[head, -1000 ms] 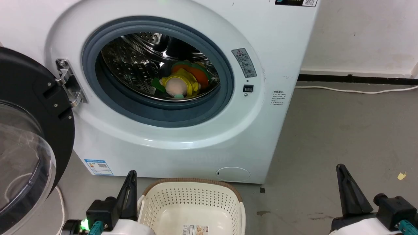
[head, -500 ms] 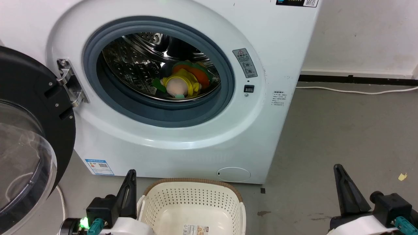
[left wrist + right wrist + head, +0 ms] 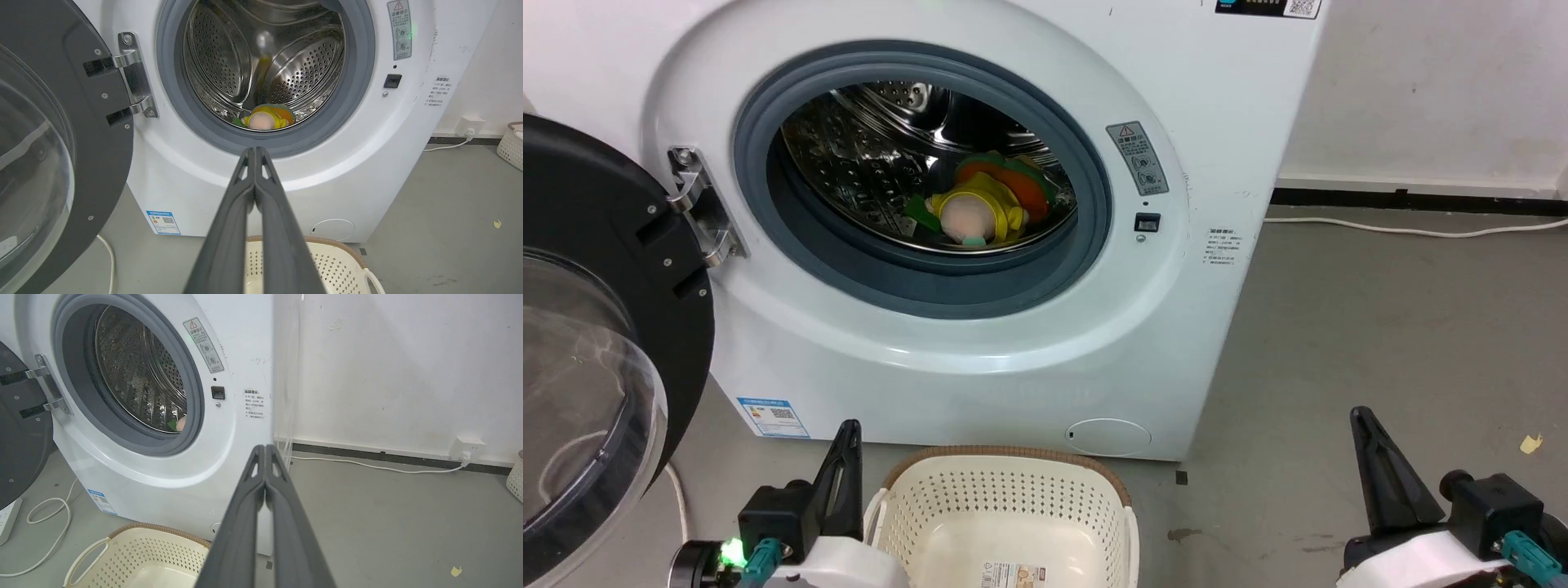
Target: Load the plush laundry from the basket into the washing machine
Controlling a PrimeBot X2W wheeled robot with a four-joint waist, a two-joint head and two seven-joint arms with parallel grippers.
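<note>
**Stock on my screens, placed from the washing machine**

1. Washing machine (image 3: 1013, 384): a white front-loader. I see its front from the head view, and it stands on a grey floor (image 3: 1380, 343) against a white wall.
2. Door (image 3: 596, 212): black frame with a clear bubble window. It is swung wide open to the machine's left and hangs on a steel hinge (image 3: 698, 208).
3. Grey rubber ring (image 3: 915, 282): rounds the machine's mouth, with the shiny perforated drum (image 3: 849, 155) behind it.
4. Basket (image 3: 915, 498): cream, perforated, with a brown woven-look rim. It sits on the floor just before the machine's lower front. I see its bare bottom with a sticker (image 3: 1010, 574).
5. Left gripper (image 3: 849, 426): beside the basket's left rim, below the machine's front. My left wrist view shows its two dark fingers (image 3: 229, 228) pressed flat together and gripping nothing, tips aimed at the mouth.
6. Right gripper (image 3: 1357, 412): over the floor, well to the right of the machine. Its fingers (image 3: 241, 531) are likewise clamped together with nothing between them.
7. Plush laundry, both pieces lying low at the front of the drum inside the machine:
   - the orange burger-shaped plush (image 3: 1021, 186) lies behind;
   - the yellow plush (image 3: 996, 204) rests against it, round peach face toward me.
8. White cable (image 3: 1413, 229): runs along the floor to the right of the machine, by the wall's dark skirting.
9. Blue label (image 3: 772, 416): on the machine's lower left corner.
10. Yellow scrap (image 3: 1529, 443): on the floor far to the machine's right.
</note>
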